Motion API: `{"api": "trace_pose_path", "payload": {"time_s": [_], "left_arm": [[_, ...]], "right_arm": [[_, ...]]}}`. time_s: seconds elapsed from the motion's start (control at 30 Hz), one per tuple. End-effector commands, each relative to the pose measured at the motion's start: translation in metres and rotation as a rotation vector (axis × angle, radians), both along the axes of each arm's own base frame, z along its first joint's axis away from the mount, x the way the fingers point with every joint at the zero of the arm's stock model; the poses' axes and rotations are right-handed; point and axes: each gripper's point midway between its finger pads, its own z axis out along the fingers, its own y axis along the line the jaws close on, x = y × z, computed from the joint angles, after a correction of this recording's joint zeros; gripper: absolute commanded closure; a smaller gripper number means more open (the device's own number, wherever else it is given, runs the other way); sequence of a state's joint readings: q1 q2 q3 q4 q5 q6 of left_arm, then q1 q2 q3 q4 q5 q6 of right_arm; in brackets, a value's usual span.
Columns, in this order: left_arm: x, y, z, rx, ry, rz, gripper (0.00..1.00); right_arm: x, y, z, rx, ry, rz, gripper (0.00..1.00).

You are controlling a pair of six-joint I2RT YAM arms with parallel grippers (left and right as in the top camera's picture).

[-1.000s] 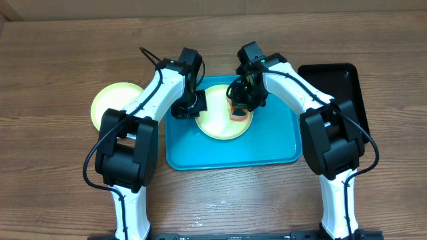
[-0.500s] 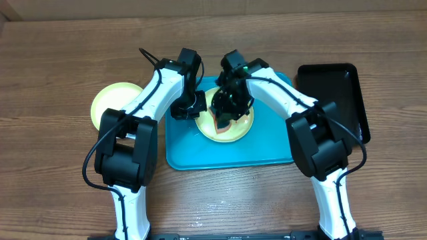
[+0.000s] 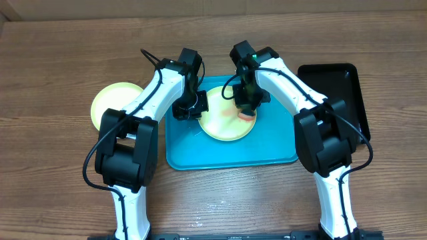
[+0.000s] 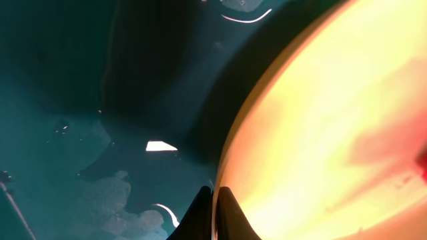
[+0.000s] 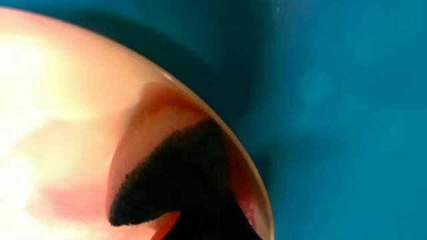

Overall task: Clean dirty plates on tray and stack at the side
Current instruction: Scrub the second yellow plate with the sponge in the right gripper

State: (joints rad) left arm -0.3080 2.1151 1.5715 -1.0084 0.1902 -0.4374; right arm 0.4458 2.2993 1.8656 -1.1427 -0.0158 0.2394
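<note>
Tray: the turquoise tray (image 3: 200, 157) lies in the middle of the table (image 3: 53, 187), between the two arms.
Plate in work: one yellow plate (image 3: 223, 125) lies inside the tray, in its upper half.
Left gripper: the left gripper (image 3: 189, 109) is closed on the left rim of the yellow plate; in the left wrist view the rim passes between the two fingertips (image 4: 230, 217). I judge it steadies the plate.
Right gripper: the right gripper (image 3: 247, 105) is closed around a sponge (image 5: 177, 177), orange with a dark face, and presses it on the right part of the plate, close to the rim.
Dirt: a red smear (image 4: 387, 143) is visible on the plate, so I judge this plate is not yet clean.
Done: a second plate (image 3: 112, 101), yellow with a lime rim, lies on the table to the left of the tray, well apart from it; it looks clean.
Left: to finish the wiping and to put this plate on the second one. A third plate I cannot find.
Black tray: the black tray (image 3: 337, 83) at the right looks empty.
</note>
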Motion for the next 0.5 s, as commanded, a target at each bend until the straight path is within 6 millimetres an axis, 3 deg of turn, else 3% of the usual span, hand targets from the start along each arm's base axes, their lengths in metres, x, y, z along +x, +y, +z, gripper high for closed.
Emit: {"api": "trace_pose_path", "payload": {"time_s": [0.0, 0.17, 0.27, 0.37, 0.47], "left_arm": [[0.004, -0.001, 0.015, -0.006, -0.041, -0.029, 0.96], [0.004, -0.001, 0.015, -0.006, -0.041, -0.028, 0.96], [0.004, -0.001, 0.015, -0.006, -0.041, -0.028, 0.96], [0.004, -0.001, 0.015, -0.006, -0.042, -0.028, 0.96], [0.004, -0.001, 0.015, -0.006, -0.041, -0.028, 0.96]], "right_arm": [[0.012, 0.023, 0.000, 0.109, -0.029, 0.043, 0.96], [-0.001, 0.080, 0.010, 0.366, 0.025, 0.097, 0.96], [-0.023, 0.106, 0.009, 0.411, 0.078, 0.151, 0.96], [-0.039, 0.110, 0.008, 0.393, 0.113, 0.186, 0.96], [-0.046, 0.099, 0.004, 0.341, 0.146, 0.183, 0.96]]}}
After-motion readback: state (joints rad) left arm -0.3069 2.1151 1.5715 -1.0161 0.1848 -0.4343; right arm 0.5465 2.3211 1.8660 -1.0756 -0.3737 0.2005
